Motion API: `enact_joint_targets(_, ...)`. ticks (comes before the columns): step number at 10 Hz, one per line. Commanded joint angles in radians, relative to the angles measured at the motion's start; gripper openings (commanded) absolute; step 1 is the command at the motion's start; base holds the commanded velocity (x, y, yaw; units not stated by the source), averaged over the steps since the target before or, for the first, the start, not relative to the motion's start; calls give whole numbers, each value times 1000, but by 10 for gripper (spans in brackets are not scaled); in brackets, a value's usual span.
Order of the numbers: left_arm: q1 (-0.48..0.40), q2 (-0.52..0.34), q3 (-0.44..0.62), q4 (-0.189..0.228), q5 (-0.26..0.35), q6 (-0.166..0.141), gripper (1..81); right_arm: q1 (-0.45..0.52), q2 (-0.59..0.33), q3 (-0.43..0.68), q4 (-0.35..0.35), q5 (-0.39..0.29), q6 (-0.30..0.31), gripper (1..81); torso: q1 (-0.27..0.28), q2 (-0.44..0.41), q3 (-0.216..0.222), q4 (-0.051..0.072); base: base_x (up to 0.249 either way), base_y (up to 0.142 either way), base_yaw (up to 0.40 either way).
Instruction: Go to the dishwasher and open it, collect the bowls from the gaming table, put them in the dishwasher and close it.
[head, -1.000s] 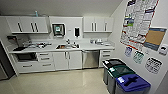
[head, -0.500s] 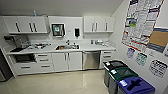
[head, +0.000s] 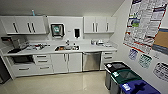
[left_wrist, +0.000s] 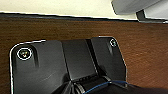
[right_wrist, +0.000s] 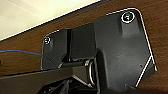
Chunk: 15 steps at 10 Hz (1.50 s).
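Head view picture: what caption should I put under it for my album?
Kitchenette with a closed steel dishwasher under the white counter, sink beside it, bins along the right wall.

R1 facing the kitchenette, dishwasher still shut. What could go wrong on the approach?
1. The three bins line the right wall near the dishwasher; the base might clip them while driving in.
2. The white cabinet doors sit right beside the steel front, so an off-line approach might end at the wrong door.
3. The floor looks glossy; wheels may slip.

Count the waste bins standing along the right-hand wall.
3, in a row along the wall under the posters: a black-lidded bin farthest away, a green-lidded bin in the middle, a blue-lidded bin nearest the camera, partly cut off.
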Motion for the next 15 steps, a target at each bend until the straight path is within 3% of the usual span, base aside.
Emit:
enact_joint_targets(1,-58,-11,14,1,41,5,811,46,-15,11,7,-45,-3,811,0,0,0,0,148,0,0)
enact_joint_targets(15,-58,-12,14,-1,41,5,811,48,-15,11,7,-45,-3,811,1,0,0,0,148,0,0)
